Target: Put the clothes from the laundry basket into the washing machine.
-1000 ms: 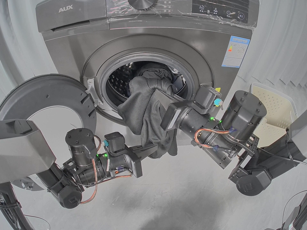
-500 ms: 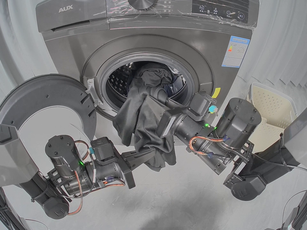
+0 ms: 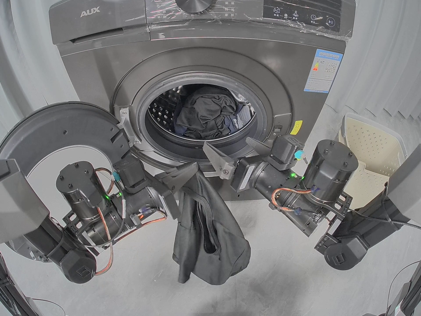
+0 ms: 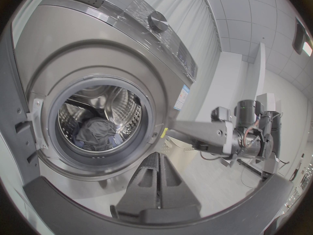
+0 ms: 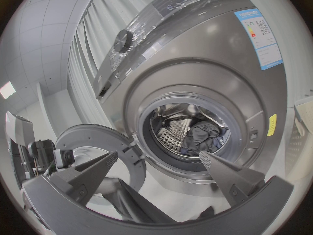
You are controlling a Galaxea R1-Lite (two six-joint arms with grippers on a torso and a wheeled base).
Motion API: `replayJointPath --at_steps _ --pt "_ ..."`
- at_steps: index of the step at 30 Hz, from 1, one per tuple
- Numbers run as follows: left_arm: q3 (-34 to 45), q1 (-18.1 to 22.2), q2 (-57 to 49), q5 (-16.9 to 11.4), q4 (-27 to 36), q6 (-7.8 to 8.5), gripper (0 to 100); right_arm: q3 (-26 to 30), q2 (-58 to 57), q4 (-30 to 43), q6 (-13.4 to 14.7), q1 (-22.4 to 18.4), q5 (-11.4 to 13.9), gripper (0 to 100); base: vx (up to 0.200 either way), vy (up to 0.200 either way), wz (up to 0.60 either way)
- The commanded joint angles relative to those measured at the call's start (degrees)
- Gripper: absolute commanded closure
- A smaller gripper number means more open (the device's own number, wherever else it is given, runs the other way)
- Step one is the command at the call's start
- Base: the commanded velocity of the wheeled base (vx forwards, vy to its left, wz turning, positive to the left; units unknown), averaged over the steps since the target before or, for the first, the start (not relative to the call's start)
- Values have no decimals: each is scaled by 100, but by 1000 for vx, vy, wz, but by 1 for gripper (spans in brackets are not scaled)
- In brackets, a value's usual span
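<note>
The left gripper [image 3: 192, 169] is pinched shut on a dark garment [image 3: 210, 235], which dangles at 6 o'clock below the washer [image 3: 210, 53] opening. The right gripper [image 3: 236, 151], fingers spread and empty, sits at the opening's 5 o'clock rim. More clothes [image 3: 208, 115] lie in the drum. The basket [image 3: 377, 143] stands at 3 o'clock.

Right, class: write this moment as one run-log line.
left gripper: shut on dark grey cloth garment, hanging outside grey front-loading washing machine | right gripper: open, empty
</note>
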Motion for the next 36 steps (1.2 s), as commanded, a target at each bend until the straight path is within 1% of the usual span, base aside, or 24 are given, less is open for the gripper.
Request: replayJointPath --at_steps 1,3,4,5,8,12,18,22,24,30,33,36 --pt "-313 93 147 211 -3 1 100 318 -61 -27 -190 -264 2 0 0 0 0" --pt "-419 111 165 334 -3 1 100 468 -52 -63 -269 -344 29 0 0 0 0" --pt "-489 120 156 422 -3 1 100 573 -44 -80 -304 -379 82 0 0 0 0" --pt "-507 120 156 440 -3 1 100 600 -44 -80 -304 -379 99 0 0 0 0" --pt "-577 129 112 449 -3 1 100 670 -44 -80 -321 -396 99 0 0 0 0" --pt "-691 129 50 475 -12 1 100 784 -26 -36 -444 -414 108 0 0 0 0" --pt "-700 120 24 466 -12 10 100 846 387 -98 -409 -370 117 0 0 0 0" --pt "-806 129 24 484 -12 10 100 837 721 -177 -392 -282 275 0 0 0 0" --pt "-832 129 24 493 -12 19 100 846 818 -238 -401 -150 275 0 0 0 0" --pt "-990 129 68 651 -12 19 100 969 923 -247 -418 210 284 0 0 0 0" --pt "-1060 129 59 677 -12 10 100 916 1046 -238 -436 245 284 0 0 0 0" --pt "-1060 129 33 677 -12 10 100 784 1196 -238 -453 166 284 0 0 0 0"
